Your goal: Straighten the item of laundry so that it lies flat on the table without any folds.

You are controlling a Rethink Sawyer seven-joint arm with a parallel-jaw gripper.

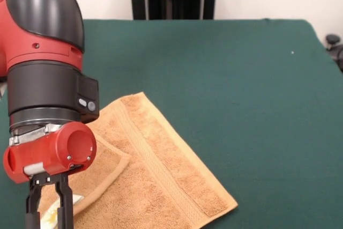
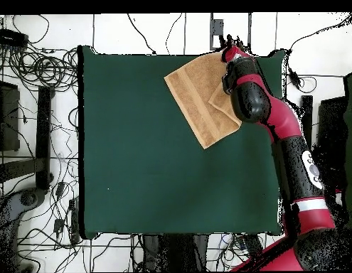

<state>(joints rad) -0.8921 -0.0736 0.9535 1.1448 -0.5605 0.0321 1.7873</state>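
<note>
Even, bright light; soft shadows

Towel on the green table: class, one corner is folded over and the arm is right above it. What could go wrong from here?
1. The folded corner flap lies on the towel; the pincer might pinch both layers and drag the whole towel rather than unfold it.
2. The towel lies close to the table edge in the overhead view; a pull outward might slide it off.

Orange-tan towel [image 1: 155, 175] lies on green table [image 1: 241, 79], one corner folded over.
</note>
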